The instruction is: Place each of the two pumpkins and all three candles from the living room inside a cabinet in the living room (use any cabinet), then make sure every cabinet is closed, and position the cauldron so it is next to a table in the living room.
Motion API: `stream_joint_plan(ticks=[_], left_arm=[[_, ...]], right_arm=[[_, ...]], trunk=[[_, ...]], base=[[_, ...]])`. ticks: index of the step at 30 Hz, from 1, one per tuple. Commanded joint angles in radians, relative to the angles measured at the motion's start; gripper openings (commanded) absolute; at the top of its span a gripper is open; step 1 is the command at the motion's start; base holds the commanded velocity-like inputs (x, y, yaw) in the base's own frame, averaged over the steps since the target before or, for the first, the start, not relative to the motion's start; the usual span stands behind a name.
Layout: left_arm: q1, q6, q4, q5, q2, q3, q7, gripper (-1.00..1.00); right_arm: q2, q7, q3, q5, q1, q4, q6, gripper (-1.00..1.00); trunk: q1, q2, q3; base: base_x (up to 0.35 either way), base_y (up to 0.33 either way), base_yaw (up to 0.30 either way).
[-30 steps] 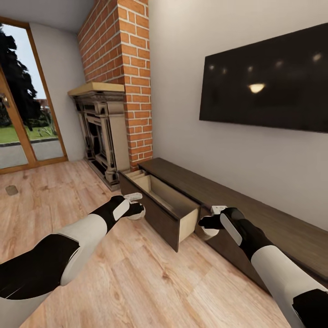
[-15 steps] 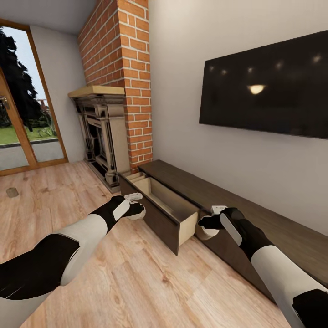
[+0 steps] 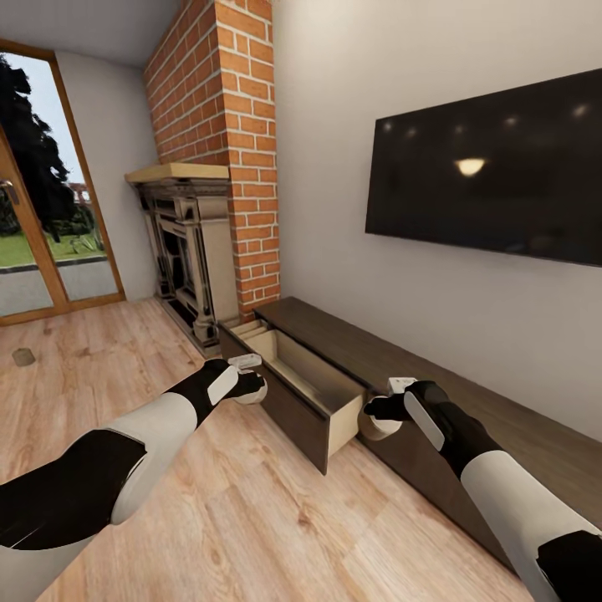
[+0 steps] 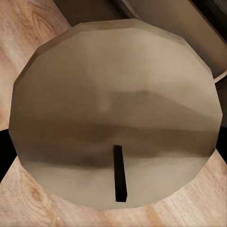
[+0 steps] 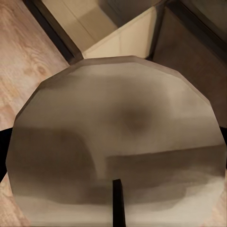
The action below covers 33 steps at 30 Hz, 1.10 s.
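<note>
A red brick chimney (image 3: 221, 125) rises at upper centre above a dark ornate fireplace (image 3: 186, 251) with a pale wooden mantel. At the left edge a wood-framed glass door (image 3: 42, 201) shows grass and dark trees outside. Light plank flooring (image 3: 251, 518) fills the lower frame, and a black wall-mounted television (image 3: 493, 167) on the pale wall (image 3: 334, 100) at right reflects ceiling lights.

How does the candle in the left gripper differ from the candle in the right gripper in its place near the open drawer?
The candle in the left gripper hangs over the wood floor in front of the open drawer; the candle in the right gripper sits beside the drawer's pale side wall, close to the cabinet front. Both are short, squat cylinders with a dark wick, each held in a gripper, neither yet inside the drawer.
</note>
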Motion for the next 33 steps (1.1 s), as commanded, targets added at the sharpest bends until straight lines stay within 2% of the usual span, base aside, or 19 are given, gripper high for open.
stream_joint_plan(ticks=[1, 33], left_arm=[[0.000, 0.004, -0.002, 0.010, 0.000, -0.007, 0.007, -1.00], [0.000, 0.003, -0.001, 0.009, -0.009, -0.007, 0.008, -1.00]], right_arm=[[-0.001, -0.010, 0.005, -0.011, -0.001, -0.001, 0.002, -1.00], [-0.002, -0.009, 0.005, -0.011, -0.001, -0.002, 0.002, -1.00]], trunk=[[-0.004, 0.007, 0.002], [-0.127, 0.231, 0.103]], base=[[0.000, 0.000, 0.000], [0.000, 0.000, 0.000]])
